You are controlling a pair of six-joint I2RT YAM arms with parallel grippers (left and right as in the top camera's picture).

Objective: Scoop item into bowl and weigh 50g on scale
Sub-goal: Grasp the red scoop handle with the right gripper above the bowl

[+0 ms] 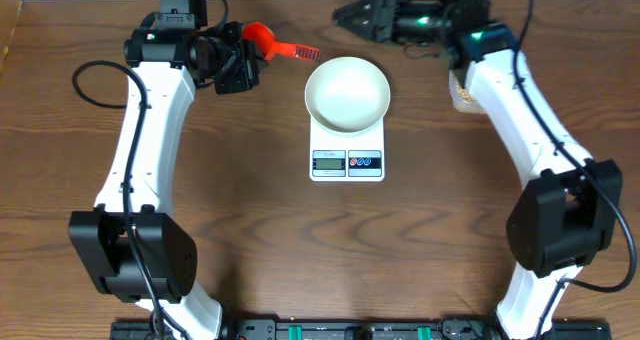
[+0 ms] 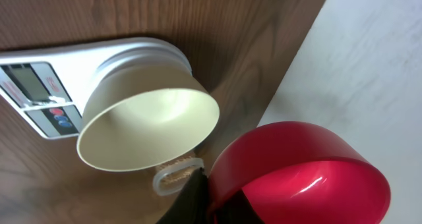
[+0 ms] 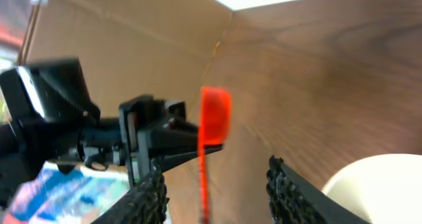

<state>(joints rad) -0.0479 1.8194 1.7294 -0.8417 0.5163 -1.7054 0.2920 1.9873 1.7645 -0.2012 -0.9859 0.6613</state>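
**A:** At the middle of the table point(image 1: 250, 240), the white bowl point(image 1: 347, 93) sits on the scale point(image 1: 347, 164), and from above it looks bare inside. Where are the beans?

**B:** Off to the right, in the clear tub point(image 2: 165, 182). From overhead the right arm point(image 1: 520, 100) hides most of it, and only a tan patch of beans point(image 1: 462, 100) shows. I see none in the bowl.

**A:** And the tools?

**B:** The left gripper point(image 1: 243, 60) pinches the red scoop point(image 1: 268, 42), held in the air behind and left of the bowl. Its cup looks empty from the left wrist. The right gripper point(image 1: 348, 18) hangs behind the bowl with its fingers point(image 3: 148, 197) spread and nothing between them.

**A:** So what could go wrong?

**B:** I'd judge the scooping hasn't begun, and the scoop is on the far side of the bowl from the tub. To reach the beans it must pass over or round the bowl, and the right gripper sits near that path, so the two could knock together. A low pass could clip the bowl's rim and shove it off centre, spoiling the reading. Round beans roll, too, so a tilted scoop would spill them. The display point(image 1: 327, 161) is too small to read, so I can't tell whether it's zeroed.
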